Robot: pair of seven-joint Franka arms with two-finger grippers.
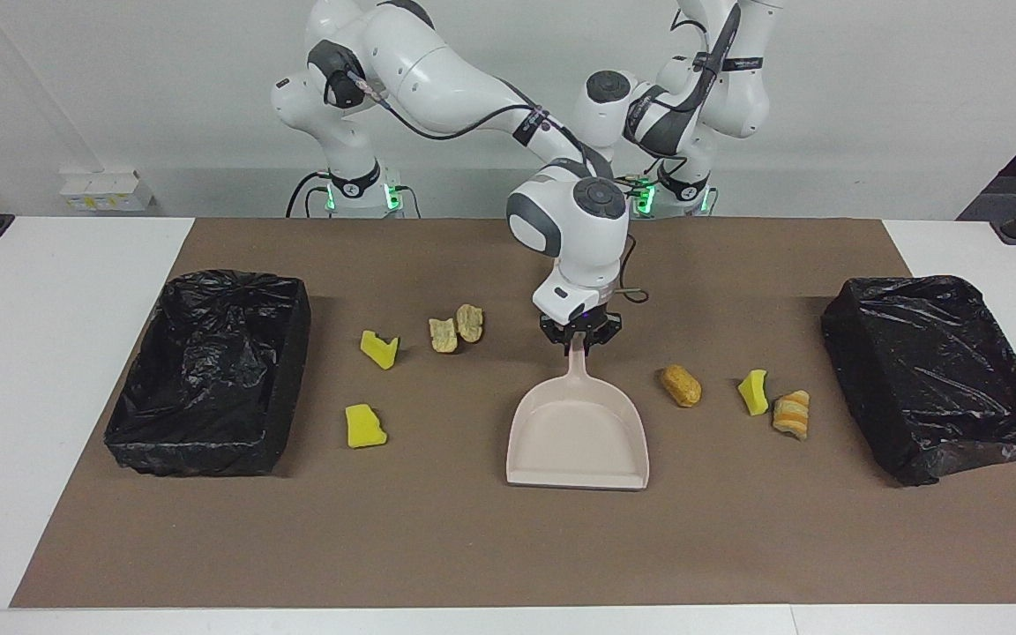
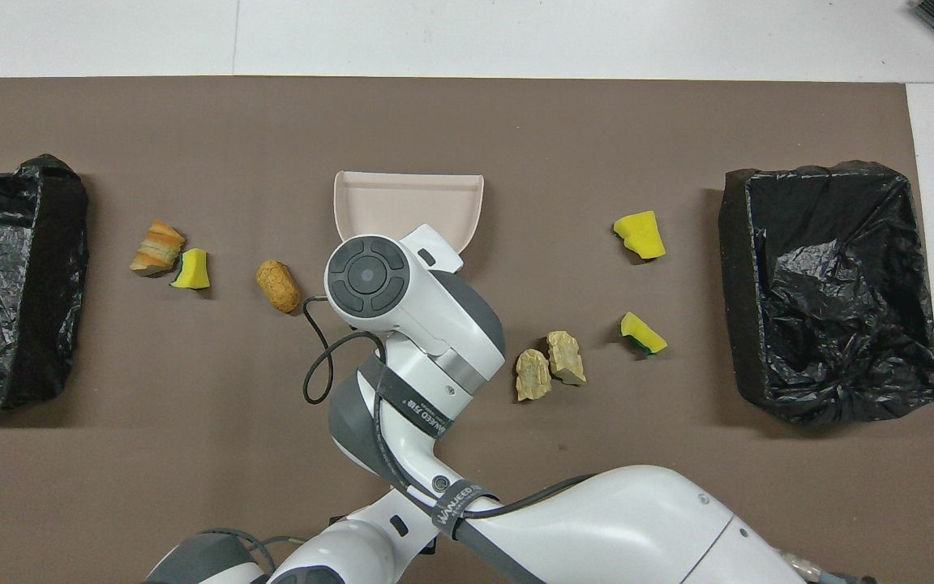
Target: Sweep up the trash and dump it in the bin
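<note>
trash (image 1: 681, 385) scattered on mat | right gripper (image 1: 579, 338) clamped on dustpan (image 1: 578, 437) handle | left gripper hidden behind right arm, fingers slightly apart

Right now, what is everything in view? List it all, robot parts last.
sponges: 3, yellow, two toward the right arm's end, one toward the left arm's
bread: 4, tan to orange-brown, two either side of the dustpan
dustpan: 1, beige, mid-mat, pan empty
bins: 2, black-bagged, one at each end of the mat
mat: 1, brown, on the table
table: 1, white
right gripper: fingers closed on the dustpan's handle
left gripper: hidden behind the right arm
</note>
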